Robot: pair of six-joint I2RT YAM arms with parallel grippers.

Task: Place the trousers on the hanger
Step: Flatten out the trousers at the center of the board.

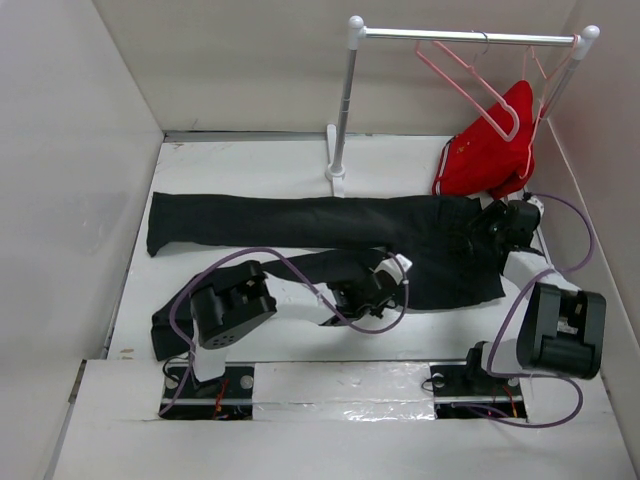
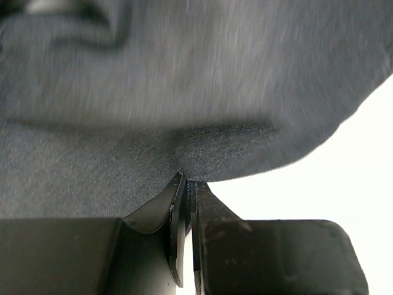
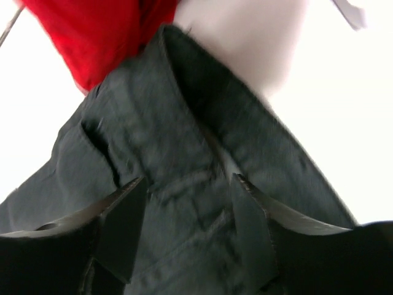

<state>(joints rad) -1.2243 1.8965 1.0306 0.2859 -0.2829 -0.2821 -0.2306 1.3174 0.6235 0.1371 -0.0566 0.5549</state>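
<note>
Trousers read plain black from above, with no print or stripe. Up close on the wrist cameras, the cloth shows charcoal grey with a fine weave. The hanger is pale pink. The garment beside it is bright red. The rack has white posts and a silver bar. The table is white and the cables are purple.

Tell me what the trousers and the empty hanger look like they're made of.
The trousers: dark woven cloth, likely denim or heavy cotton, matte; stitched seams and waistband show. The hanger: thin, pink, smooth, probably plastic or coated wire; too small to tell.
</note>
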